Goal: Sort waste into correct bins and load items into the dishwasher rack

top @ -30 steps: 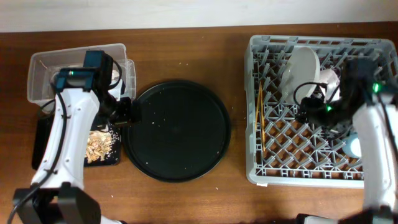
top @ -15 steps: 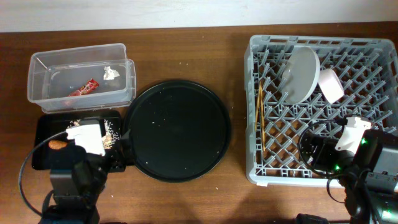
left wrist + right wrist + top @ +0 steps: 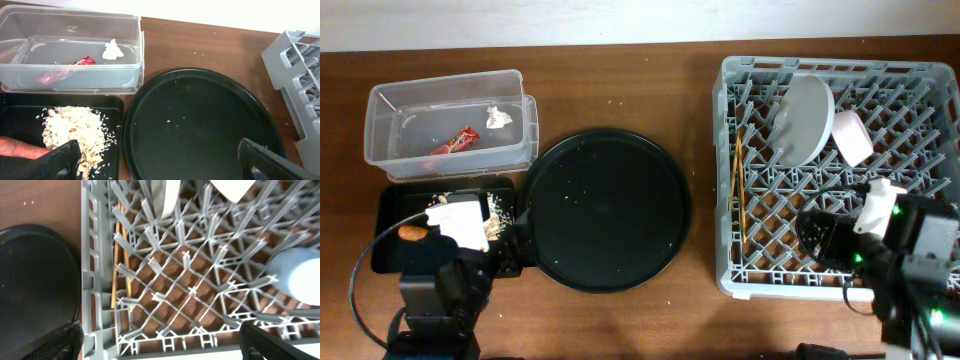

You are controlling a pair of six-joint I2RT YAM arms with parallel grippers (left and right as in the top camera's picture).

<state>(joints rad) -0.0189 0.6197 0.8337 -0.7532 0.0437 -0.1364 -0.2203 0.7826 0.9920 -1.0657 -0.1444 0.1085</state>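
Note:
The clear tub point(image 3: 380, 150) at the back left holds the red wrapper point(image 3: 451, 143) and white scrap point(image 3: 499, 117); both show in the left wrist view point(image 3: 62, 71) point(image 3: 113, 50). The flat black tray point(image 3: 388, 205) holds beige food scraps point(image 3: 75, 132) and the carrot point(image 3: 413, 232). The grey rack point(image 3: 735, 240) holds the upright plate point(image 3: 801, 120), the bowl point(image 3: 852, 137), the chopsticks point(image 3: 740, 195) and the light-blue cup point(image 3: 300, 277). My left gripper point(image 3: 160, 162) is open and empty over the front left. My right gripper point(image 3: 160, 342) is open and empty over the rack's front edge.
The large round black tray point(image 3: 605, 208) lies between the bins and the rack, dotted with crumbs. My left arm point(image 3: 440, 290) and right arm point(image 3: 900, 260) sit at the table's front edge. The right arm covers the rack's front right corner.
Both arms have pulled back to the front edge. The left one left the tub, the right one left the rack's middle, uncovering the plate and bowl.

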